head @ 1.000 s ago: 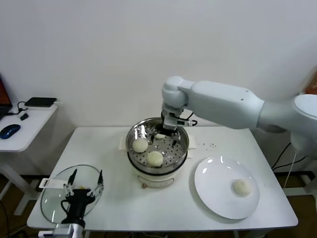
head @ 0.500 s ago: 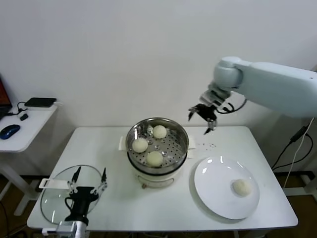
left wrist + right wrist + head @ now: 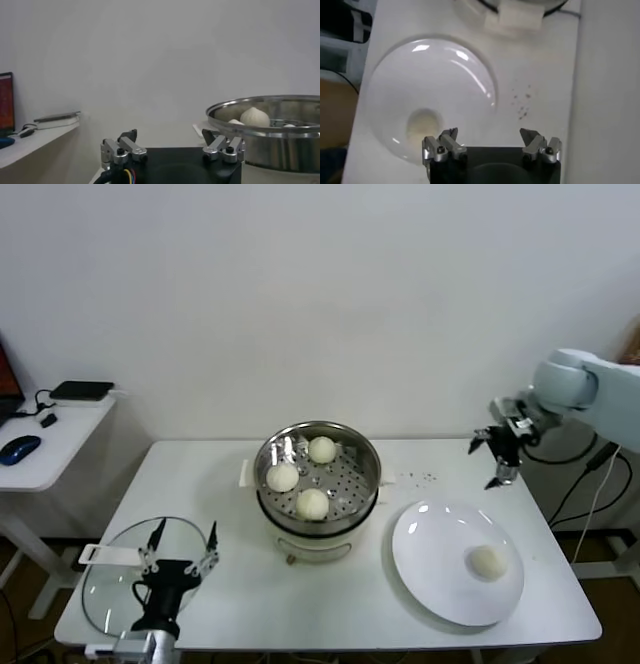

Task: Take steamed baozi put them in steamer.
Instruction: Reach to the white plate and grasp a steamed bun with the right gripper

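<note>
With three baozi in the steamer [image 3: 318, 472], I'd lower my empty, spread-fingered right gripper [image 3: 497, 456] squarely over the last baozi [image 3: 487, 561] on the plate [image 3: 430, 554]; left gripper [image 3: 178, 554] idles open.

3 cameras: 1 on the head, 1 on each wrist.
Head view looks forward and down from above, far enough to take in the whole table [image 3: 330, 604]. Left wrist view sits low near the tabletop, facing level toward the steamer [image 3: 270, 132] close by. Right wrist view looks straight down from high above the plate [image 3: 427, 95]. Head and left wrist share the steamer; head and right wrist share the plate.
</note>
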`<state>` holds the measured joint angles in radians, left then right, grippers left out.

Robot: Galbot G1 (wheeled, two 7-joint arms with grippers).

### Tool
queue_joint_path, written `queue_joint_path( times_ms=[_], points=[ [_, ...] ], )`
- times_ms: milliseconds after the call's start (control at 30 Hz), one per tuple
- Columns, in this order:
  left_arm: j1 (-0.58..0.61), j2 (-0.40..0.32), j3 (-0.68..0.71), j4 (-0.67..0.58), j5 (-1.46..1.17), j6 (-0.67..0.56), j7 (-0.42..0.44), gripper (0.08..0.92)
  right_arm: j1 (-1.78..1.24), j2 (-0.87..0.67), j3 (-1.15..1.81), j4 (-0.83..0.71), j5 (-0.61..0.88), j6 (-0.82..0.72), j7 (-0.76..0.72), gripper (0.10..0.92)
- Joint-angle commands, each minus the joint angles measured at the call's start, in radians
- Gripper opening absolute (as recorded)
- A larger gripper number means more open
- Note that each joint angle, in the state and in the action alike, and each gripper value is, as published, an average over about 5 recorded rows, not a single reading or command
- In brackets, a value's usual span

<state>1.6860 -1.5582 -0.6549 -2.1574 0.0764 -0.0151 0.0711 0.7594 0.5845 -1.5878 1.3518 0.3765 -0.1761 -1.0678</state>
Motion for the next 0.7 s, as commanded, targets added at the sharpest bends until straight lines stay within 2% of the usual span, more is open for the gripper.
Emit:
queue_joint_path(
  times_ms=[33, 700],
  points=[
    [0.005, 0.002, 0.001, -0.009, 0.003, 0.001, 0.001, 0.823, -0.206, -0.168, 0.054, 0.076, -0.071, -0.117, 0.020, 0.823],
    [0.015, -0.003, 0.000, -0.001, 0.006, -0.004, 0.000, 0.823, -0.517, -0.129, 0.287, 0.046, -0.157, -0.122, 0.068, 0.823]
  ],
)
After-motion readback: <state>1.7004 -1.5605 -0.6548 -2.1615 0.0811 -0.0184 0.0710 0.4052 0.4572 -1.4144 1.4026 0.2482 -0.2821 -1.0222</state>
